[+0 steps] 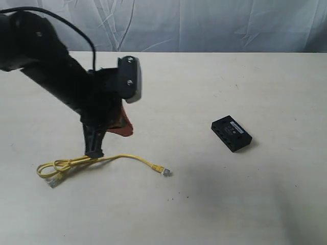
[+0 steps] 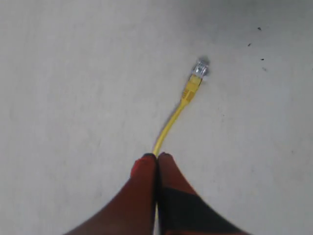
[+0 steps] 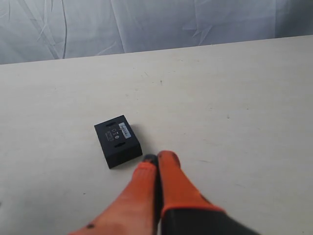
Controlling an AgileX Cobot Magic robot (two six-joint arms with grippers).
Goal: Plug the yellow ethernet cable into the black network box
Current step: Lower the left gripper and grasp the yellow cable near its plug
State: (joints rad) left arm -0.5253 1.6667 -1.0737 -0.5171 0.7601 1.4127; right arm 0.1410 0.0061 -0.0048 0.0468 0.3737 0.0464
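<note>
The yellow ethernet cable (image 1: 110,158) lies on the table, coiled at the left, with one clear plug (image 1: 165,171) at its free end. My left gripper (image 1: 95,153) is shut on the cable just right of the coil. In the left wrist view the cable (image 2: 172,122) runs out from between the closed fingertips of the left gripper (image 2: 156,156) to the plug (image 2: 200,68). The black network box (image 1: 231,134) lies to the right, its ports facing front-left. My right gripper (image 3: 156,157) is shut and empty beside the box (image 3: 117,140); it does not show in the exterior view.
The pale table (image 1: 214,204) stretches around both things. A wrinkled white cloth backdrop (image 1: 204,23) hangs behind its far edge. The left arm (image 1: 61,76) reaches down from the upper left.
</note>
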